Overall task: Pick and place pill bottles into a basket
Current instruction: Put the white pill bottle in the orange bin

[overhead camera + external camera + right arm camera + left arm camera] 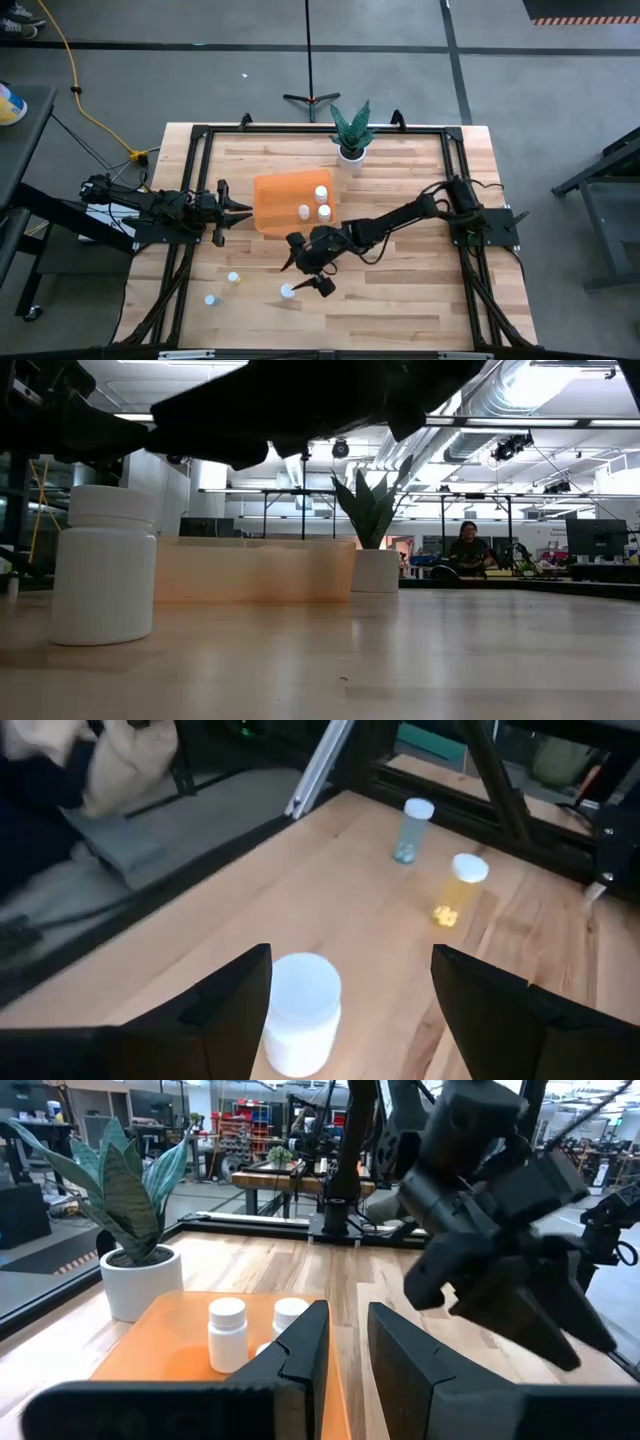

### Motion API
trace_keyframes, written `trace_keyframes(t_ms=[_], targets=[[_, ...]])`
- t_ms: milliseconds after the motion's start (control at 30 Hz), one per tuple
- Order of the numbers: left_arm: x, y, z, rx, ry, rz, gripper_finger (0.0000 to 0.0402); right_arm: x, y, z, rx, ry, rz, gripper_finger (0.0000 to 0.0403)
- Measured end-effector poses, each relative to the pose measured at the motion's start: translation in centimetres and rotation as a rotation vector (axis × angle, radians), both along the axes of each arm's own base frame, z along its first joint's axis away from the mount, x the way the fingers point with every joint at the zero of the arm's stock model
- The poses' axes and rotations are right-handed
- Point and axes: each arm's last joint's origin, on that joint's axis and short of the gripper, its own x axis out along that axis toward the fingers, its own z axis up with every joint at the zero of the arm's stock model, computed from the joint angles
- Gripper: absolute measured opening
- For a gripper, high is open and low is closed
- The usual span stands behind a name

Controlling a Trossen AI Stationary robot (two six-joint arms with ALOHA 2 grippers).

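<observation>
The orange basket [275, 195] lies at the table's middle with three white-capped pill bottles [321, 192] standing in it. A white bottle [288, 290] stands on the table near the front, and it also shows in the right wrist view [300, 1010]. My right gripper [307, 277] is open and hovers over this bottle. Its fingers stand on either side, above the cap, without touching it. Two more bottles [233, 277] [211, 299] stand to the bottle's left. My left gripper [243, 207] waits open at the basket's left wall.
A white pot with a green plant [351, 152] stands just behind the basket's far right corner. A black frame runs along the table's far and side edges. Bare wood lies to the right of my right arm and along the front edge.
</observation>
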Motion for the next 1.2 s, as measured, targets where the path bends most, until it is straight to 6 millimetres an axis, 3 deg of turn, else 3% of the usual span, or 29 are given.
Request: trace_keyframes(t_ms=[233, 500, 1200], targets=[[0.0, 0.0, 0.0, -0.003, 0.000, 0.000, 0.0108, 0.7, 0.6, -3.2, 0.001, -0.008, -0.028, 0.0264], [0.0, 0.0, 0.0, -0.004, 0.000, 0.000, 0.0108, 0.8, 1.0, -5.1, 0.026, 0.040, -0.036, 0.0264], [0.0, 0.0, 0.0, -0.003, 0.000, 0.000, 0.0108, 0.9, 1.9, -5.1, 0.082, 0.021, -0.183, 0.0264]])
